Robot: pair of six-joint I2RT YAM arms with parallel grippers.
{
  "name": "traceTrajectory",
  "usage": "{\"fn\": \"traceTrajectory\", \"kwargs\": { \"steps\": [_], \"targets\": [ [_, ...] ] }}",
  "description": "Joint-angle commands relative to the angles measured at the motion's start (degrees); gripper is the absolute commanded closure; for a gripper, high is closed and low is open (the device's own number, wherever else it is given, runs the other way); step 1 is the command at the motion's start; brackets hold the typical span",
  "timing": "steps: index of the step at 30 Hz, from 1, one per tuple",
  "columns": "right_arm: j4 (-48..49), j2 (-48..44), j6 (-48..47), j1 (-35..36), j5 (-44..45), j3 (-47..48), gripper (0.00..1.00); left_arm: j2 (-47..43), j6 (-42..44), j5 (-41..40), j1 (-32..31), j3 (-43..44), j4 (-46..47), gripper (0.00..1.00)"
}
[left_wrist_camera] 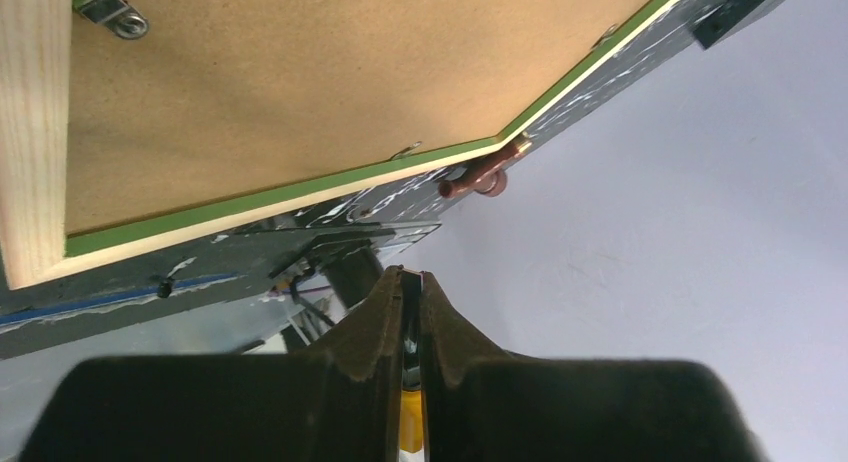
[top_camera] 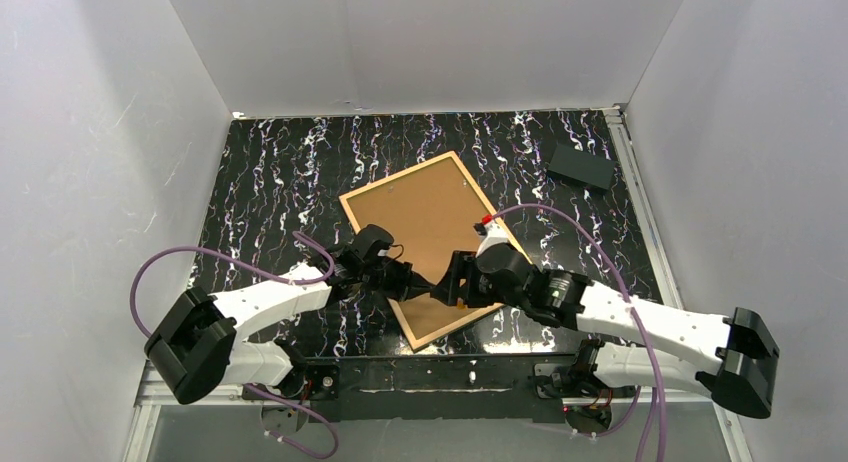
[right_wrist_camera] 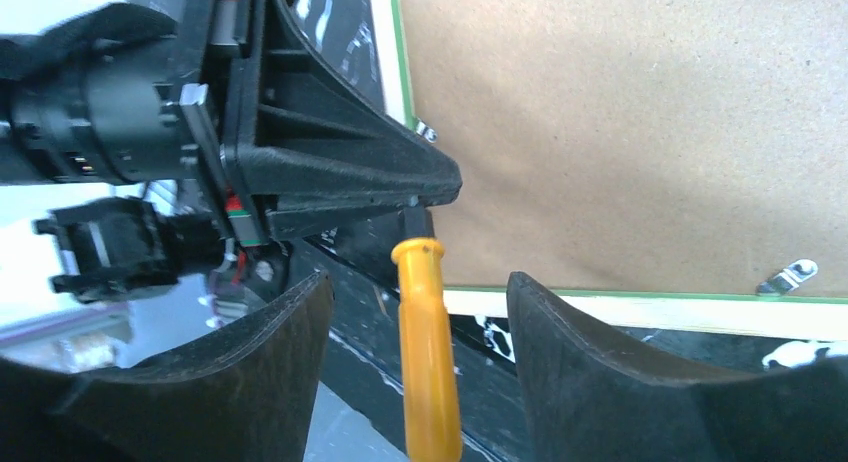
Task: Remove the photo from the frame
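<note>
Top: frame (top_camera: 398,175) lies back-up, skewed, mid-table (top_camera: 260,182). Left wrist: left gripper (left_wrist_camera: 412,282) clenched on orange tool (left_wrist_camera: 410,427) (only a sliver shows). Right wrist: right gripper (right_wrist_camera: 418,282) released, jaws straddling the tool's handle.

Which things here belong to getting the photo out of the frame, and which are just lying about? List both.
For the job: frame, face down; brown backing panel, hiding the photo; metal clips on its edge; orange-handled tool, gripped by the left fingers, between the open right fingers.
Lying about: black box, far right, apart from the frame.
</note>
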Motion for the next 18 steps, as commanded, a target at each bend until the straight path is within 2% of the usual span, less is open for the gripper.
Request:
{"fn": "traceTrajectory", "kwargs": {
  "steps": [1,4,10,12,15,18],
  "targets": [
    [9.48,-4.95,7.98,1.48,5.92,-4.9,0.28,-1.85,-6.22,-3.15,-0.26,-0.75,-2.05,1.0],
    [9.99,-5.59,7.12,1.56,7.23,-5.56,0.32,-1.29,-7.55,-2.82,-0.16,-1.11,-0.8,1.0],
    [10.61,-3.92,6.39,1.68,8.14,-5.23,0.53,-1.37,-7.86,-2.97,-0.27,-1.22,-0.38,1.0],
    [9.15,-3.0,6.34,1.72,9.01,-4.17,0.57,-1.26,-7.99,-2.7,-0.22,-1.2,0.06,1.0],
    [7.53,-1.77,6.05,1.71,9.89,-2.63,0.68,-1.17,-7.9,-2.28,-0.23,-1.23,0.16,1.0],
    [6.7,-0.59,5.66,1.72,9.71,-1.56,0.69,-1.73,-7.84,-2.77,-0.26,-1.61,-0.31,1.0]
  ]
}}
